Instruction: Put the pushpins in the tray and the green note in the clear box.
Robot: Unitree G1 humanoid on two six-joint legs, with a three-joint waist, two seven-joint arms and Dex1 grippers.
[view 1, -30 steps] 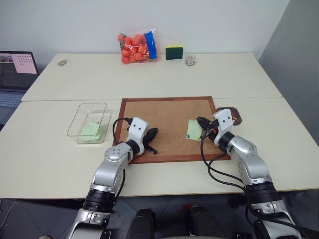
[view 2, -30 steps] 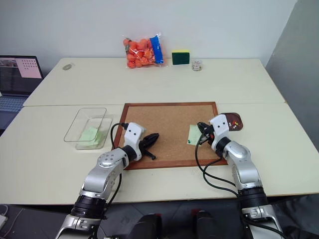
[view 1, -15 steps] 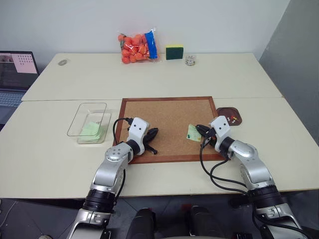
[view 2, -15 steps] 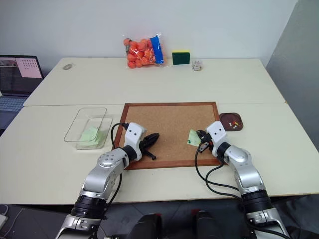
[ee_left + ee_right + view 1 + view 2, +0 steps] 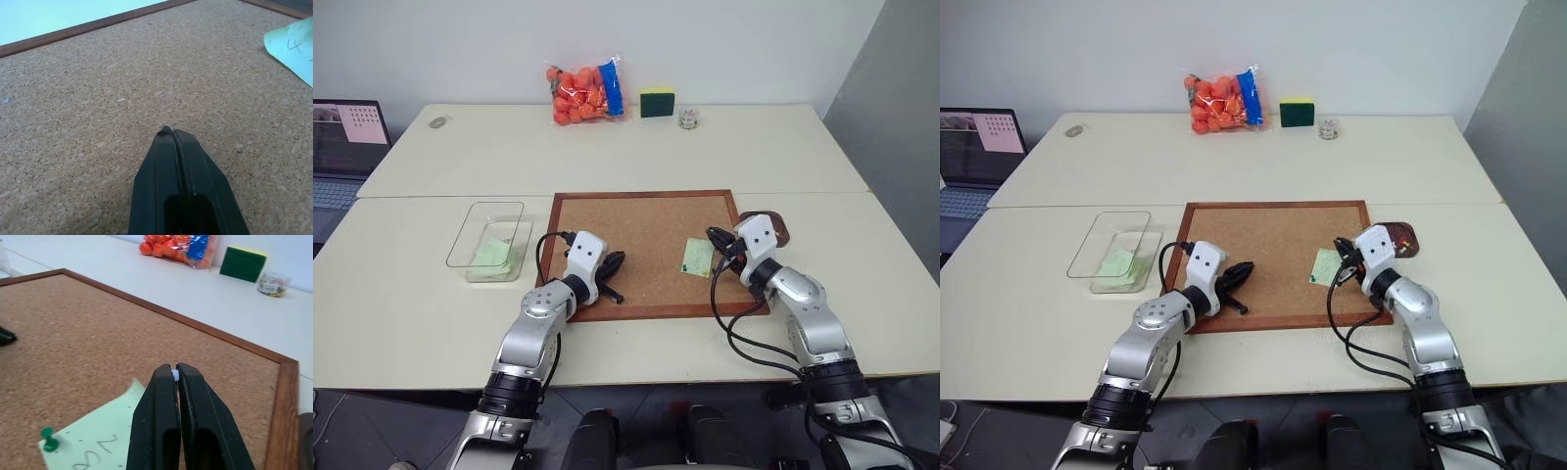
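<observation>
Nearest to me, the left gripper (image 5: 615, 262) hovers low over the near left part of the corkboard (image 5: 636, 230), its black fingers (image 5: 182, 196) pressed together with nothing between them. Across the board, the right gripper (image 5: 716, 241) hangs above the near right part, just beside the green note (image 5: 697, 258). Its fingers (image 5: 183, 431) are pinched on a small white pushpin (image 5: 175, 375), only the pale head peeking out at the tips.

The green note lies flat on the cork, a few scribbled marks on it, and a green pushpin (image 5: 48, 438) stands in its corner, fastening it to the board. So the note is not yet in the clear box.

Off the board's right edge, on the bench (image 5: 607, 157), sits the dark brown tray (image 5: 1404, 238), half hidden behind the right wrist; I can make out small coloured specks in it, but cannot tell how many pins. Over on the left of the board is the clear box (image 5: 489, 240), with a pale green slip (image 5: 493, 255) lying in its near end.

Farther back, a laptop (image 5: 342, 147) sits at the left edge. Along the far wall stand a bag of orange balls (image 5: 582, 94), a sponge block (image 5: 656, 101) and a small jar (image 5: 686, 118).
</observation>
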